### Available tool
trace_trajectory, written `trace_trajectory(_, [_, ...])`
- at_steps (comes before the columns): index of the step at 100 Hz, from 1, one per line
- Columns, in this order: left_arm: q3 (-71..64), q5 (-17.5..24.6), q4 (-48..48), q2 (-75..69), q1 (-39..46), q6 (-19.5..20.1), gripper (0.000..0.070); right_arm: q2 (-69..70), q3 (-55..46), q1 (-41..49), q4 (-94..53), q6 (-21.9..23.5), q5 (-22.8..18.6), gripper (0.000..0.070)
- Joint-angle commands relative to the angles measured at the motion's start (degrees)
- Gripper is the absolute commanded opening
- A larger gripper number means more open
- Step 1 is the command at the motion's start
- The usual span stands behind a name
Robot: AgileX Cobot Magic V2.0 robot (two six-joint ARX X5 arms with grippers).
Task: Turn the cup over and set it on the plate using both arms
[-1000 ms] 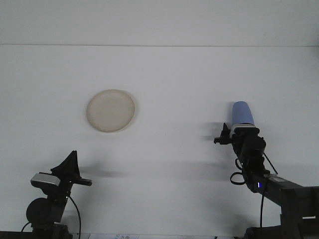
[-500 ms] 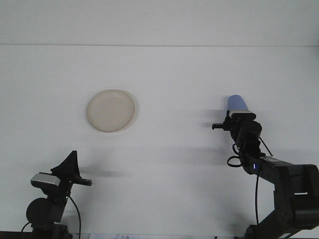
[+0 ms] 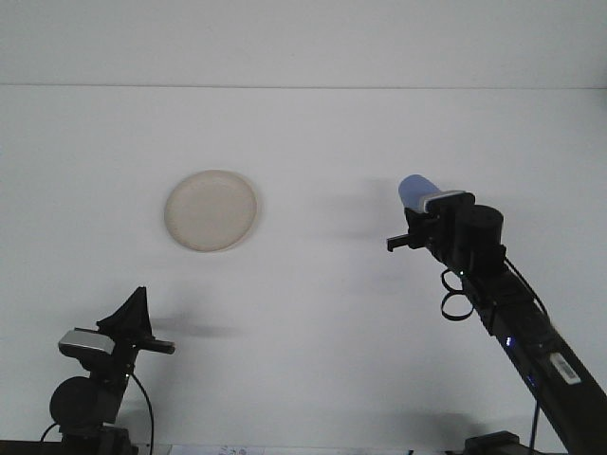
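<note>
White table (image 3: 313, 313) — only cream plate (image 3: 211, 210) lying on it, left-centre.

plate (image 3: 211, 210): on table (image 3: 313, 133), approx 10 o'clock from centre
cup (image 3: 415, 191): 3 o'clock of plate, well apart, at tip of right gripper (image 3: 424, 210)
left gripper (image 3: 133, 318): 7 o'clock, near edge, before plate

Blue cup (image 3: 415, 189): only its upper part shows; the rest sits behind the right pincer (image 3: 429, 204) and its wrist housing. Where the fingers meet the cup is hidden, and which end faces up cannot be told. Right arm runs off the bottom-right corner, base out of frame. Left pincer (image 3: 133, 318): dark, seen from behind, finger gap unreadable. Left arm's base cut by the bottom edge.
</note>
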Motion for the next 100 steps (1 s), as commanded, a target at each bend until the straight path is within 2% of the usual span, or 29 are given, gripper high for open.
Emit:
trace_trajectory(1, [-1.1, 0.2, 0.6, -0.1, -0.1, -0.2, 0.0015, 0.7, 7.9, 2.8, -16.5, -4.4, -0.5, 0.0])
trace_trajectory(13, [-1.1, 0.2, 0.6, -0.1, -0.1, -0.2, 0.0015, 2.9, 21.6, 9.9, -36.6, -8.7, 1.2, 0.0])
trace_trajectory(25, [-1.1, 0.2, 0.6, -0.1, -0.1, -0.2, 0.0015, 7.4, 32.2, 18.6, -52.1, -9.2, 6.3, 0.0])
trace_trajectory(37, [-1.1, 0.2, 0.6, -0.1, -0.1, -0.2, 0.0015, 12.6, 38.3, 25.7, -61.2, -9.5, 11.1, 0.0])
trace_trajectory(66, [-1.1, 0.2, 0.6, -0.1, -0.1, -0.2, 0.0015, 24.4, 42.8, 36.9, -67.7, -12.6, 10.8, 0.0])
trace_trajectory(100, [-1.1, 0.2, 0.6, -0.1, -0.1, -0.2, 0.0015, 31.1, 42.8, 41.6, -69.1, -13.7, 10.4, 0.0])
